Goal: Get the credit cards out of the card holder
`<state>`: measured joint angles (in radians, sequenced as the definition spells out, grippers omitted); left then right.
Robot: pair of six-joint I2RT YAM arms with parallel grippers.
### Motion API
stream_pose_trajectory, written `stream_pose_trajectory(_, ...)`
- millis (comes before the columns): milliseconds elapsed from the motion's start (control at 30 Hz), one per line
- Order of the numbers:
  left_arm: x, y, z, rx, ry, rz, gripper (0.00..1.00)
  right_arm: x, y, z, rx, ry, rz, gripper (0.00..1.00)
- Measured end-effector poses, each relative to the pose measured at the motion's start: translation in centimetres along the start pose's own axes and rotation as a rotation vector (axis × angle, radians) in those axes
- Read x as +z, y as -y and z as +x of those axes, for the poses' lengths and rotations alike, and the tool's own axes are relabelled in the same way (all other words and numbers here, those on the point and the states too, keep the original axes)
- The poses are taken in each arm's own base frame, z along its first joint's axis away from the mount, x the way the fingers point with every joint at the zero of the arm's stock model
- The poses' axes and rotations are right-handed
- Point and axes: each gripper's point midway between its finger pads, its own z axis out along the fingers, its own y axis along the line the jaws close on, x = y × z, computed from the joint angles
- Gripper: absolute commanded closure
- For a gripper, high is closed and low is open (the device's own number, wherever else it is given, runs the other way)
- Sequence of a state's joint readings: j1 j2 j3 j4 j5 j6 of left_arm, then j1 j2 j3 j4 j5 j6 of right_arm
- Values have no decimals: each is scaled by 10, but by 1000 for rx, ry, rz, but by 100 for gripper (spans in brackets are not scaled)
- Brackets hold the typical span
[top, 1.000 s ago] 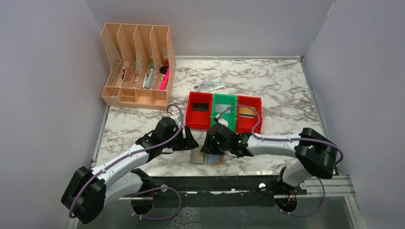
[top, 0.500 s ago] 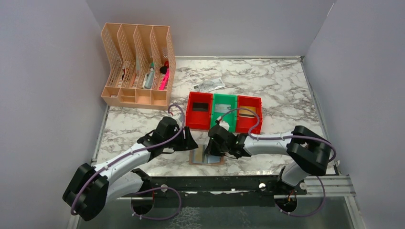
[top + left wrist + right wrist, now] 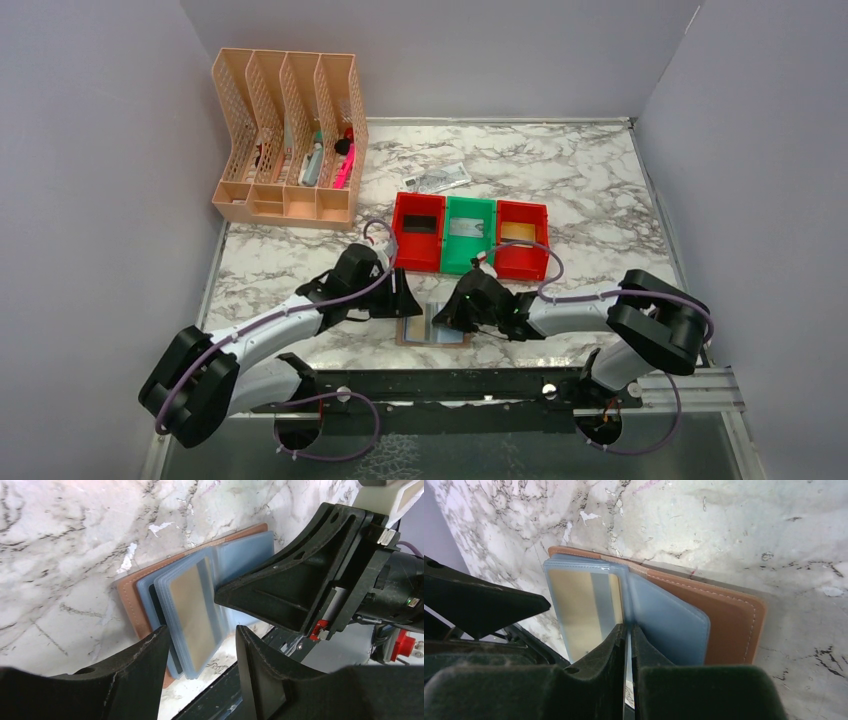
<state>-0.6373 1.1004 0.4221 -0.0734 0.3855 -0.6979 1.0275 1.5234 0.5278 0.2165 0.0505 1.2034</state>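
The tan card holder (image 3: 415,331) lies open near the table's front edge, between my two grippers. In the right wrist view its brown cover (image 3: 729,615) and a blue-grey panel (image 3: 669,620) show. A clear sleeve lies over the holder's left half with a gold-toned credit card (image 3: 574,610) inside. My right gripper (image 3: 628,629) is shut on that sleeve's edge beside the spine. My left gripper (image 3: 201,630) hangs open just left of the holder, nothing between its fingers, the sleeved card (image 3: 192,612) beyond them. More cards lie in the bins.
Behind the holder stand a red bin (image 3: 417,232), a green bin (image 3: 468,235) and a second red bin (image 3: 521,240), each holding a card. A crumpled paper note (image 3: 437,179) lies farther back. A peach desk organizer (image 3: 290,140) fills the back left. The black front rail (image 3: 450,380) runs just below the holder.
My right gripper closed on the holder's sleeve and shifted right and nearer. My left gripper narrowed a little and edged toward the holder.
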Motion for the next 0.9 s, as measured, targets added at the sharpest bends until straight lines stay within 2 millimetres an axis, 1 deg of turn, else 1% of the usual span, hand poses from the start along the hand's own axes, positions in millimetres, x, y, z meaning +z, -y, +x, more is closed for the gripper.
stream_pose_trajectory(233,7,9,3,21,-32,17,46,-3,2,1,47,2,3,90)
stream_pose_trajectory(400,9,11,7,30,-45,20,46,-6,7,0,56,4,28,93)
stream_pose_trajectory(467,10,11,8,30,-49,19,46,-8,8,0,56,5,40,91)
stream_pose_trajectory(600,11,10,10,30,-57,16,46,-13,12,0,27,1,63,85)
stream_pose_trajectory(733,11,12,8,34,-51,15,46,-20,13,-1,-25,-9,90,84)
stream_pose_trajectory(900,11,17,2,45,-36,22,46,-26,9,-10,-84,7,130,84)
